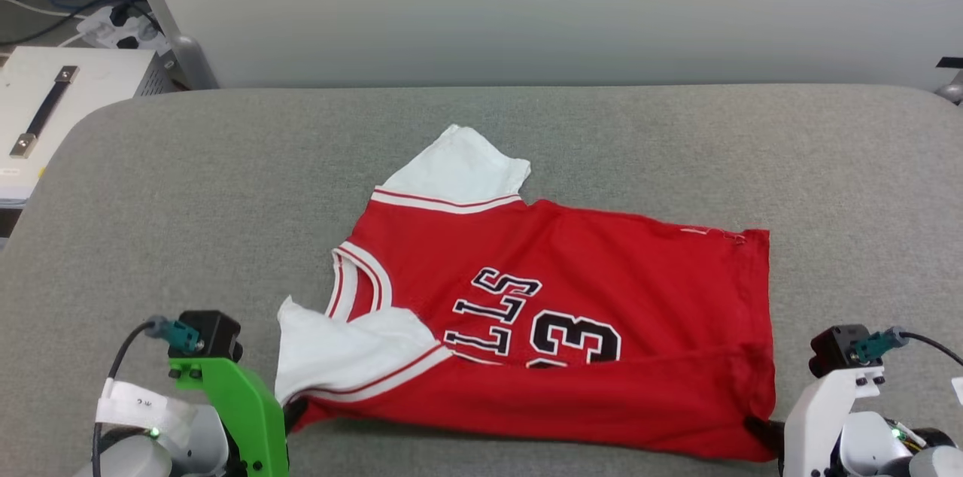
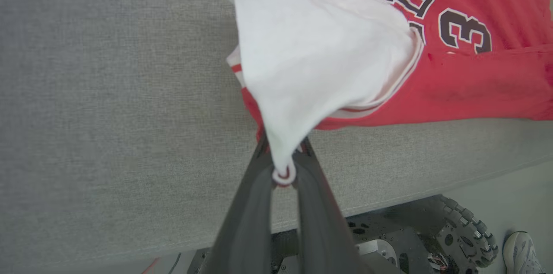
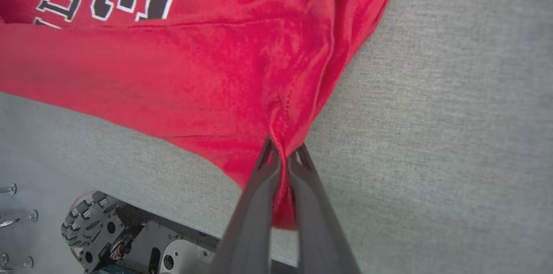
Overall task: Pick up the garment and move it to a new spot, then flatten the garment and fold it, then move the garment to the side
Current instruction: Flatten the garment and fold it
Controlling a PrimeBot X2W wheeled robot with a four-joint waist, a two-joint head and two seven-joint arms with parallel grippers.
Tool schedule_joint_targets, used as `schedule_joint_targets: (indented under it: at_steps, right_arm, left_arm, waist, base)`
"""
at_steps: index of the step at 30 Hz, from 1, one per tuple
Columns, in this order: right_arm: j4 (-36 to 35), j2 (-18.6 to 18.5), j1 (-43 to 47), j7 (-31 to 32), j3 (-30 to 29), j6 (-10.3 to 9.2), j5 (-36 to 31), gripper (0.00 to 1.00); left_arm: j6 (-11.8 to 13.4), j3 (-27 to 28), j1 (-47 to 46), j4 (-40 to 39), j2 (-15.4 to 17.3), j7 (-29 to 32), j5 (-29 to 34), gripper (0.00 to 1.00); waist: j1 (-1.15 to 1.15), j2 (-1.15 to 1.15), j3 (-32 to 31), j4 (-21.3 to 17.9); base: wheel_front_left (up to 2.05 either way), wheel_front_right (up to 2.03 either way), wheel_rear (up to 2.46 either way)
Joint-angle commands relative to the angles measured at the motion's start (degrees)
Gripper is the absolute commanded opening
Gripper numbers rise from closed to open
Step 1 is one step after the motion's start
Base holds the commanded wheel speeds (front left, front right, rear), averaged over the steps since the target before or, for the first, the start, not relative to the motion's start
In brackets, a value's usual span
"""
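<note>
1. My left pincer (image 2: 284, 146) is clamped on the tip of a white sleeve of the garment (image 1: 572, 289). A pinch of cloth with striped trim is bunched between the dark fingers (image 2: 248, 218).
2. My right pincer (image 3: 285, 148) is closed on the red hem corner, and the fabric gathers into a pleat running up from the grip.
3. The garment lies across the middle of the grey table (image 1: 188, 183), collar toward my left and hem toward my right. Its black lettering and number face up.
4. The far sleeve (image 1: 459, 165) lies flat on the table, pointing away from me. The near sleeve (image 1: 346, 356) folds over the chest beside the collar.
5. The near edge stretches between my two pincers, with a shadow beneath it in the head view. A crease runs through the red cloth at the foot of the number.
6. Beyond the table's far left corner are a white box (image 1: 53, 101) with a strap handle and a power strip (image 1: 124, 29).
7. Below the table edge, the left wrist view shows a wheel (image 2: 468, 233) and a shoe (image 2: 525, 252).
</note>
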Motion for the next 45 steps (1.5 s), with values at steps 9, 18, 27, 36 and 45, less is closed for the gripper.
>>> schedule_joint_targets:
  at_steps: [9, 18, 27, 36, 45]
  right_arm:
    - [-1.64, 1.90, 5.33, 0.87, -3.08, 0.02, -1.94, 0.00]
    - [1.17, 4.87, 4.65, -3.82, -4.63, 0.02, -4.81, 1.00]
    - [-0.65, 7.76, 4.11, -18.06, -8.58, 0.02, -10.31, 1.00]
    - [-5.69, 11.99, 3.43, -31.18, -12.88, 0.02, -18.15, 1.00]
    - [-13.19, 15.33, 1.16, -36.11, -14.85, 0.02, -22.05, 1.00]
  left_arm:
    - [0.26, -0.70, 5.32, 1.86, -1.38, -0.75, -3.11, 0.00]
    - [-2.79, -1.40, 1.80, 10.17, -6.84, -1.64, -3.33, 1.00]
    - [-3.22, 0.39, 0.58, 11.36, -6.15, -5.80, -1.45, 1.00]
    - [-2.06, 2.36, -2.23, 8.95, -5.13, -11.63, 2.99, 1.00]
    - [-2.23, 4.99, -9.36, 10.36, -7.75, -19.54, 7.72, 1.00]
  waist:
    - [0.00, 0.00, -1.52, -0.25]
    - [0.00, 0.00, -0.03, -0.68]
    - [0.00, 0.00, -1.14, -1.00]
    - [0.00, 0.00, -2.00, -1.23]
    - [0.00, 0.00, 2.98, -3.66]
  base:
    - [0.00, 0.00, 0.00]
    - [0.00, 0.00, 0.00]
    - [0.00, 0.00, 0.00]
    - [0.00, 0.00, 0.00]
    - [0.00, 0.00, 0.00]
